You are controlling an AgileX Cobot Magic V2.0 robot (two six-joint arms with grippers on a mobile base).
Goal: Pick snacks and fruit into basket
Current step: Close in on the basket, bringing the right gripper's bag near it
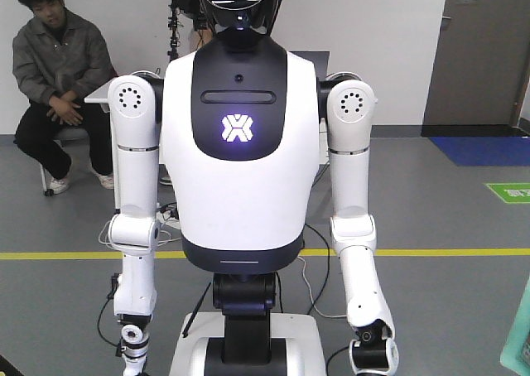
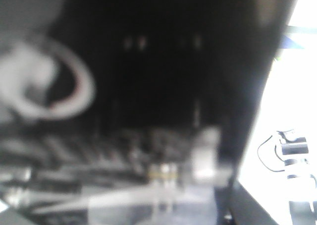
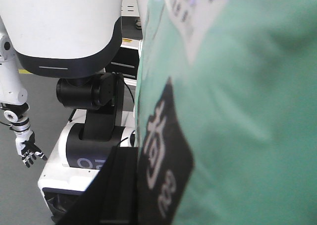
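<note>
On my right wrist feed the teal snack pouch (image 3: pixel 237 111) fills most of the picture, pressed very close to the lens and out of focus. It carries a black label with pale lettering (image 3: pixel 161 160) low on its left edge and a white printed patch (image 3: pixel 193 12) near the top. A dark bar (image 3: pixel 111 190) rises from the bottom of the frame just beside the pouch's lower left edge. I cannot say whether it belongs to the right gripper, and I cannot tell whether that pincer is apart, together or clamped on the pouch.

Behind the pouch stands a white humanoid robot (image 3: pixel 64 27) on a black waist joint and a white base, with one of its small dark-fingered hands (image 3: pixel 28 150) hanging at the left.

My left wrist feed is mostly dark blur. I make out a pale ring shape (image 2: pixel 54 86) at the left and a bright strip down the right edge, with a sharper white and black arm low in it. The left gripper's state I cannot tell.

The front-facing camera looks straight at the same humanoid (image 1: pixel 240 144), whose chest logo is lit and whose arms hang down. A person in a grey jacket (image 1: pixel 58 69) sits at the left, a grey door (image 1: pixel 476 53) is at the right, and a yellow line (image 1: pixel 464 252) crosses the floor. A teal sliver (image 1: pixel 520 335) shows at the lower right edge.
</note>
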